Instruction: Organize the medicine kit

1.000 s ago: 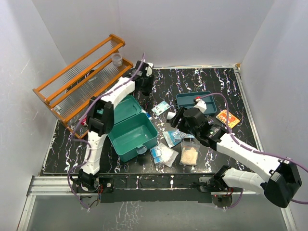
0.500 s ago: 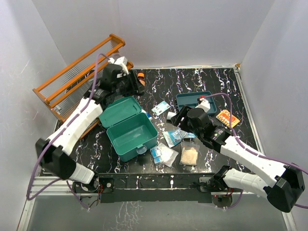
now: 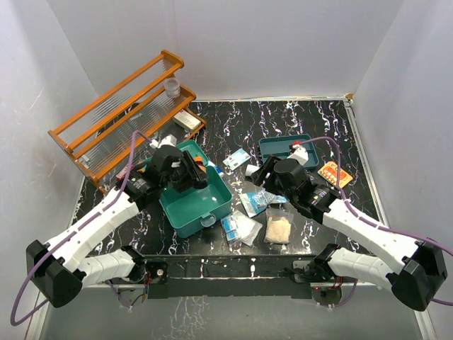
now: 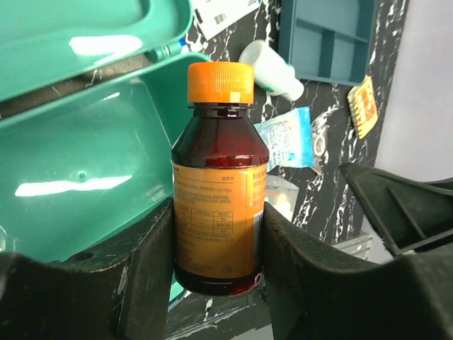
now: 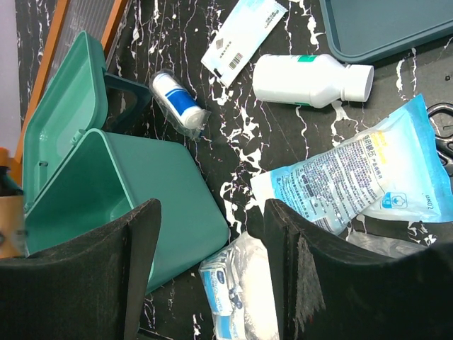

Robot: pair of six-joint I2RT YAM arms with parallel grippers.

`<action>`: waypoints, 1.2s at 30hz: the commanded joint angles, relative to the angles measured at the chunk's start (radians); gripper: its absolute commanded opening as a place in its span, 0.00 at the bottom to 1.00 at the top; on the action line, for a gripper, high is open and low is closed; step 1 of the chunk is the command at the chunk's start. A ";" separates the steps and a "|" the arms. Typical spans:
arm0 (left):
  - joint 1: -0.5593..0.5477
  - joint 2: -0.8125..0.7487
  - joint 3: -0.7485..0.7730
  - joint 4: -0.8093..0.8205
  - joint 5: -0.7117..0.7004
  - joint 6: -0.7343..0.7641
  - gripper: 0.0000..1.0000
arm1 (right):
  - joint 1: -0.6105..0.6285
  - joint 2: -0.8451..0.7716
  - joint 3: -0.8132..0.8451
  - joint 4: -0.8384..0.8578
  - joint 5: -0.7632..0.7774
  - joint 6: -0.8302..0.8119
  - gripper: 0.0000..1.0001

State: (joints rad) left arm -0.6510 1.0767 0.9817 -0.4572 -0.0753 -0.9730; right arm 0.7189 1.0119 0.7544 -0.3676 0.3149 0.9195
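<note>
- Left gripper (image 4: pixel 218 227): clamped on an amber bottle (image 4: pixel 220 163) with an orange cap, fingers (image 4: pixel 145 262) on the labelled body, cap clear of them.
- Kit (image 3: pixel 205 202): near-left of table centre, lid (image 3: pixel 185 151) swung back toward the far-left, latch on the near side. Cavity (image 4: pixel 85 170) looks bare in the left wrist view.
- Key relation: the bottle hangs over the far-right part of the open cavity, by the hinge. The cavity lies below and to the near-left of it.
- Bottle's long axis runs along the fingers, cap leading to the right. From above that seems roughly in line with the kit's longer side, though I can't fix the angle.
- Judgement: next is to lower and let go. The bottle should go in lying flat. The hinge-side wall is the thing to clear.
- Right gripper (image 3: pixel 263 173): jaws apart, nothing between them, hovering right of the kit above the loose items.
- Below it: white bottle (image 5: pixel 311 71), blue pouch (image 5: pixel 354 177), bandage roll (image 5: pixel 177 103).
- The left arm is the one at the kit. The right is nearer the loose stock and well placed for the next pick.
</note>
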 commanded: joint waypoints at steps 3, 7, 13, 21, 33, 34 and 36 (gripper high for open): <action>-0.105 0.054 -0.068 0.034 -0.161 -0.119 0.39 | -0.002 0.001 -0.010 0.028 0.006 0.030 0.58; -0.122 0.110 -0.129 0.065 -0.192 -0.155 0.38 | -0.002 0.003 -0.016 0.025 -0.007 0.042 0.58; -0.133 0.167 -0.174 0.147 -0.214 -0.160 0.38 | -0.002 -0.034 -0.045 0.020 -0.003 0.051 0.58; -0.134 0.286 -0.145 0.181 -0.171 -0.167 0.43 | -0.001 -0.075 -0.067 0.002 0.014 0.049 0.58; -0.137 0.382 -0.124 0.217 -0.074 -0.154 0.55 | -0.002 -0.070 -0.076 -0.004 0.029 0.036 0.58; -0.137 0.381 -0.130 0.227 -0.073 -0.151 0.57 | -0.001 -0.064 -0.073 -0.004 0.027 0.037 0.58; -0.137 0.384 -0.129 0.228 -0.071 -0.145 0.61 | -0.001 -0.045 -0.066 -0.002 0.025 0.042 0.58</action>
State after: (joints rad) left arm -0.7826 1.4693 0.8295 -0.2501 -0.1635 -1.1267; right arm 0.7189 0.9524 0.6731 -0.3969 0.3138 0.9627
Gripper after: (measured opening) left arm 0.584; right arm 0.578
